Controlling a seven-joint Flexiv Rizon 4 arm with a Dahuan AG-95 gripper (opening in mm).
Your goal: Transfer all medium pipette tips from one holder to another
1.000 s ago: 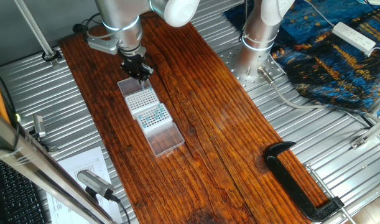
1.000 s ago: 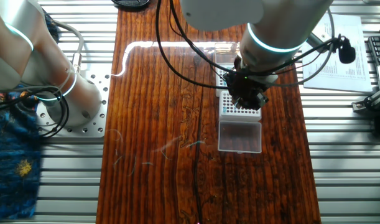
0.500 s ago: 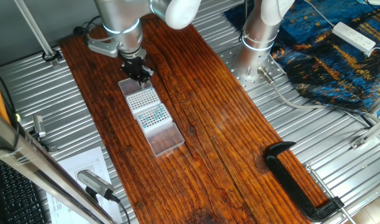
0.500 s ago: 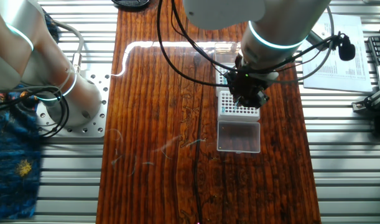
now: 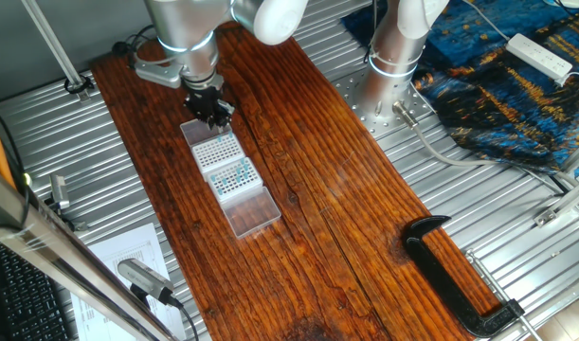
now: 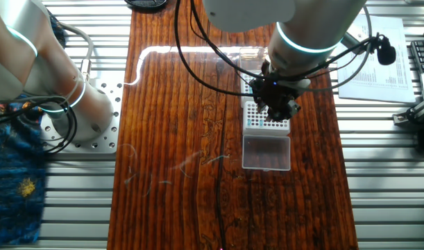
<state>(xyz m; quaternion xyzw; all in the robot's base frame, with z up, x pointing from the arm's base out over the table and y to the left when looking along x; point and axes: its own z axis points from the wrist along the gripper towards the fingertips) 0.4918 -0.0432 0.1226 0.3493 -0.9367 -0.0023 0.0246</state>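
Your gripper (image 5: pixel 213 116) hangs over the white tip rack (image 5: pixel 216 150); you cannot tell whether its jaws are parted. Medium pipette tips (image 5: pixel 235 174) sit in the neighbouring rack on your striped wooden board (image 5: pixel 317 189), with ribbed metal table (image 5: pixel 516 208) and black clamp (image 5: pixel 455 275) around

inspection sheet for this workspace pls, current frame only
Surface: dark wooden board on ribbed metal table; faint scuffs.
Job's things: two racks in a row with an open clear lid at each end; white rack next to rack holding the teal-topped tips.
Clutter: black clamp at the board's edge.
Gripper: gripper over the white rack's far end; jaws' state and any held tip cannot be told.
Cables: black cables looping off the arm; grey cable at the second arm's base.
Surroundings: blue patterned cloth, power strip, printed sheet.
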